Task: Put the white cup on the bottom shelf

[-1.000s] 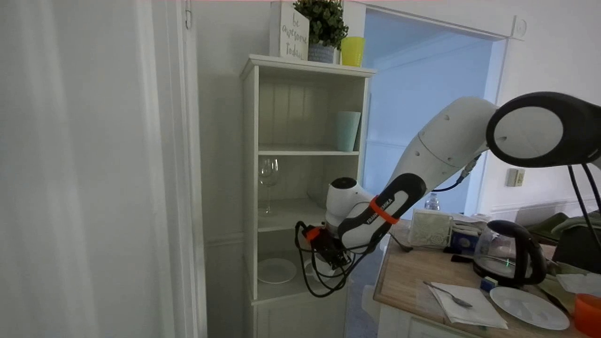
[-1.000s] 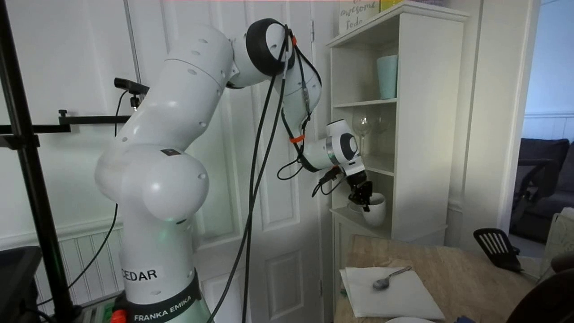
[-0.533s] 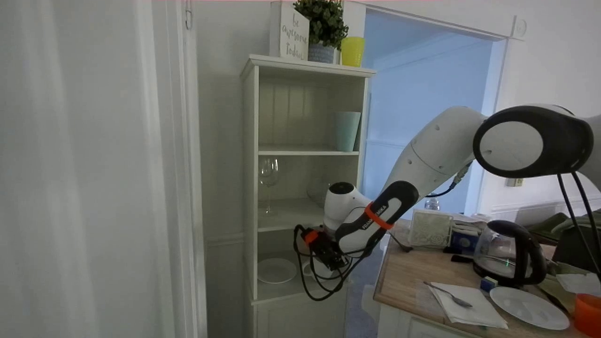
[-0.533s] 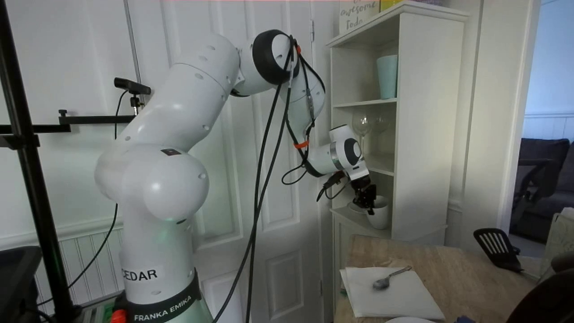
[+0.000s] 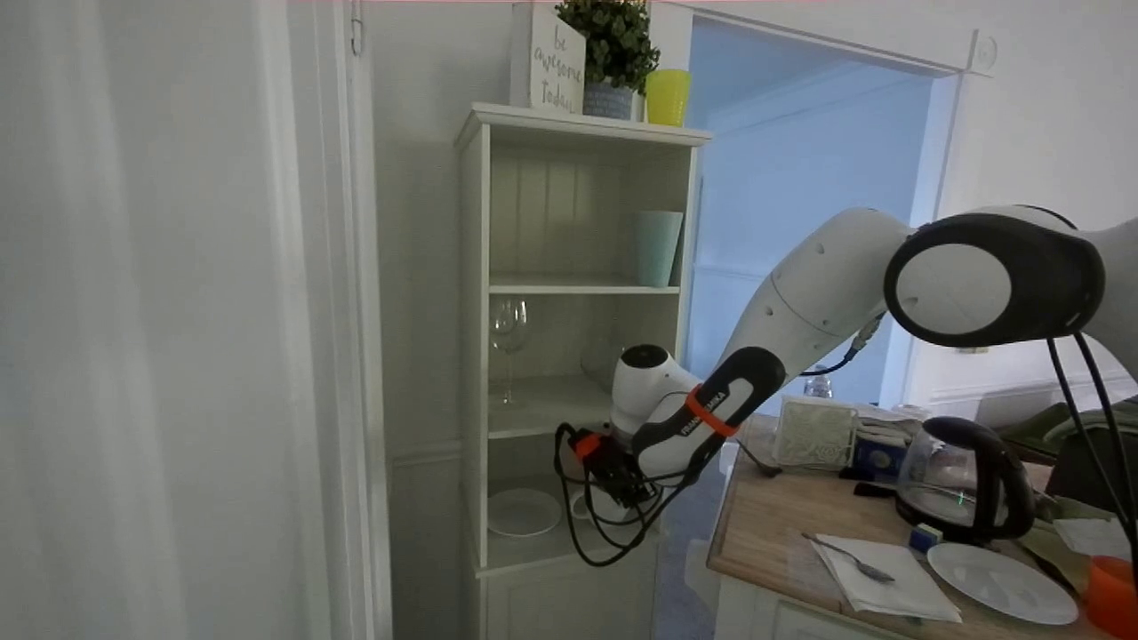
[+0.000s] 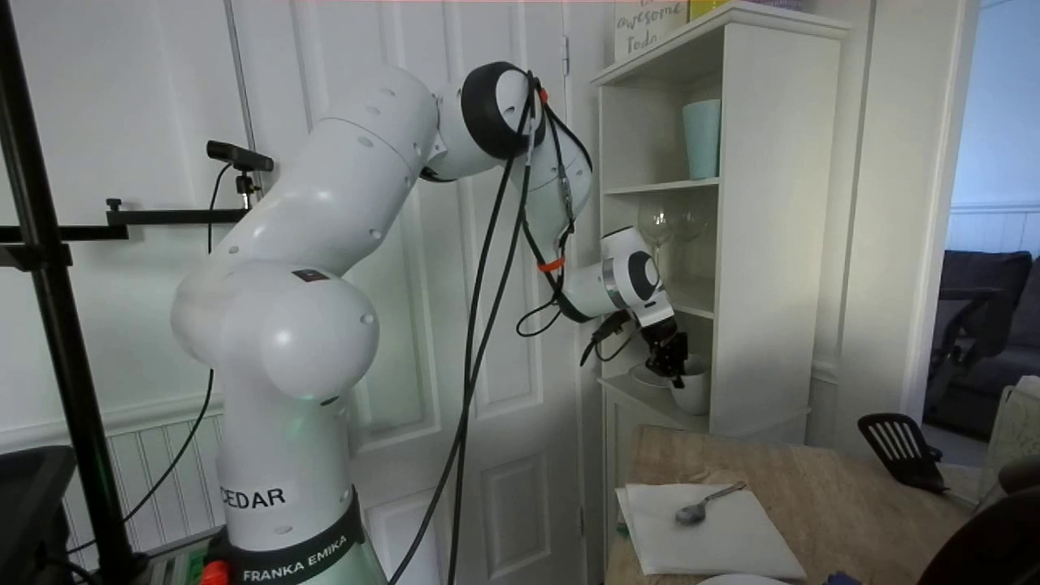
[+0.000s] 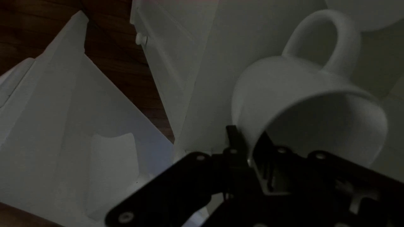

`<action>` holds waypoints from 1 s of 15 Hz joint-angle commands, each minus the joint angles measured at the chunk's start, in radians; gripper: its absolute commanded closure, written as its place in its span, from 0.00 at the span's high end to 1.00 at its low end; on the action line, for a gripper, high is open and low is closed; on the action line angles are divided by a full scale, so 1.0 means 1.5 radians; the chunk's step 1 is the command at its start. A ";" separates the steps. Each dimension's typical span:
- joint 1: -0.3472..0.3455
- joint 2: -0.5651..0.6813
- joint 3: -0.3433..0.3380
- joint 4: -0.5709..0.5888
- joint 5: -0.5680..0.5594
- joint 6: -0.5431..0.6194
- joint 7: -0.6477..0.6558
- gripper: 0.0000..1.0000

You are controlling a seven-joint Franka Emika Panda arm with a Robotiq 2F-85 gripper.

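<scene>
The white cup is in the wrist view and in both exterior views, partly hidden by my gripper and cables. My gripper is opening at the cup's rim, one finger inside and one outside; it also shows in both exterior views. The cup's handle points away from the fingers. The cup is inside the lowest compartment, at the bottom shelf, which also shows in the wrist view. The cup looks nearly upright; I cannot tell if its base touches the shelf.
A white plate lies on the bottom shelf beside the cup. A higher board with a wine glass is above the gripper. The unit's side wall is close by the cup. A wooden counter stands nearby.
My gripper has moved the held cup farther into the lowest compartment and slightly down, toward the unit's side wall. The arm's elbow has dropped. The grip on the cup is loosening.
</scene>
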 commanded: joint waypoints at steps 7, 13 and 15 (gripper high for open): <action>0.019 0.010 -0.025 0.030 0.010 0.027 -0.003 0.41; 0.040 -0.022 -0.038 -0.011 -0.005 0.051 0.005 0.51; 0.055 -0.034 -0.051 -0.031 -0.012 0.076 0.006 0.49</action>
